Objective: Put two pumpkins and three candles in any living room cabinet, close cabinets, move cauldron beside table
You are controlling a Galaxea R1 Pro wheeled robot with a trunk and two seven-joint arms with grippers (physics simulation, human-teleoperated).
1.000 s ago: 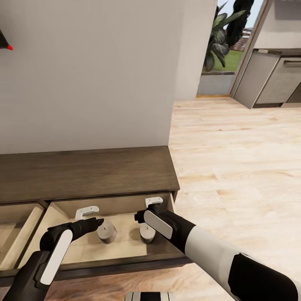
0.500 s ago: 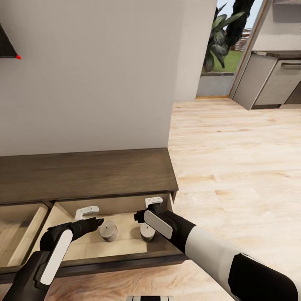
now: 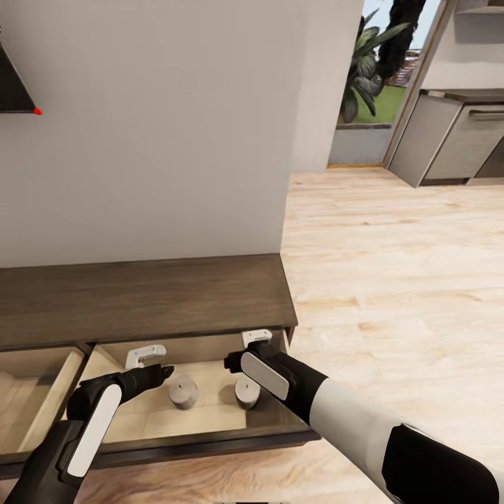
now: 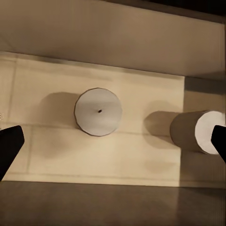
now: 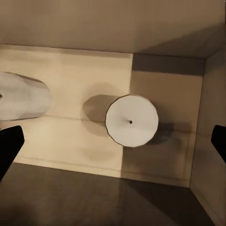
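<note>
Now two candles are being hovered over in the open cabinet [image 3: 210, 420] drawer.
Left candle [image 4: 98, 112] is lying beneath the wide left claw [image 4: 113, 141]; right candle [image 5: 131, 121] beneath the wide right claw [image 5: 113, 141].

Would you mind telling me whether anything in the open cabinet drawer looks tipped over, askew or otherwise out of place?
Nothing stands out: both candles, left one and right one, stand upright and apart on the cabinet drawer's pale floor.

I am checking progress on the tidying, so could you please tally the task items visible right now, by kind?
Candles: 2, one below the left tool and one below the right tool, both standing in the open cabinet compartment.
Pumpkins: 0
Cauldrons: 0
Total: 2
</note>
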